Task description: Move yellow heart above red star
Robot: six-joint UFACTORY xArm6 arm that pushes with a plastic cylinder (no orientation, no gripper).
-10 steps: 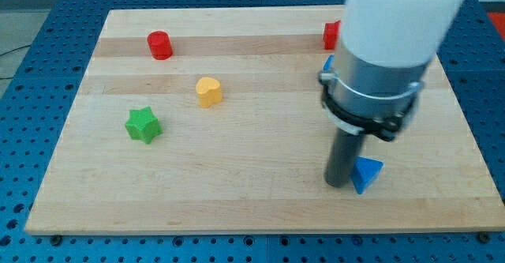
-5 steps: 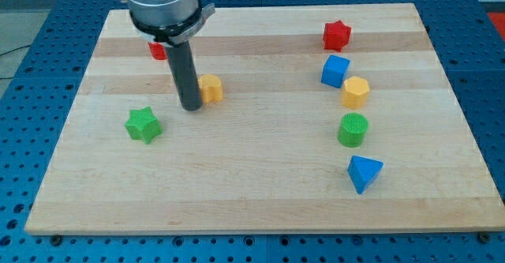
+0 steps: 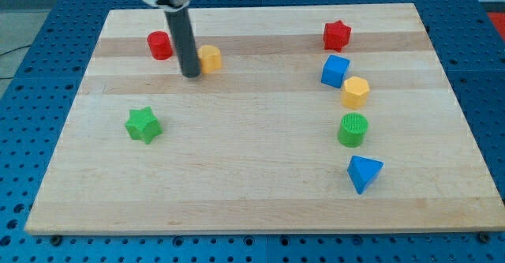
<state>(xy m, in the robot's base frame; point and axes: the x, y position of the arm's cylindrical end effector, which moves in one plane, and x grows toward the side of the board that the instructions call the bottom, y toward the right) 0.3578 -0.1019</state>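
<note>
The yellow heart (image 3: 210,58) lies on the wooden board (image 3: 252,160) in the upper left part of the view. My tip (image 3: 190,74) stands right against the heart's left side, touching it. The red star (image 3: 337,35) sits near the view's top right, far to the right of the heart. The rod rises from the tip to the view's top edge.
A red cylinder (image 3: 160,45) sits just left of the rod. A green star (image 3: 143,125) lies lower left. On the right, a blue cube (image 3: 335,71), yellow hexagon (image 3: 355,92), green cylinder (image 3: 353,129) and blue triangle (image 3: 364,173) run downward.
The arm swept from the blue triangle at lower right over to the yellow heart's left side, then moved up the view; the heart shifted upward by about one block length.
</note>
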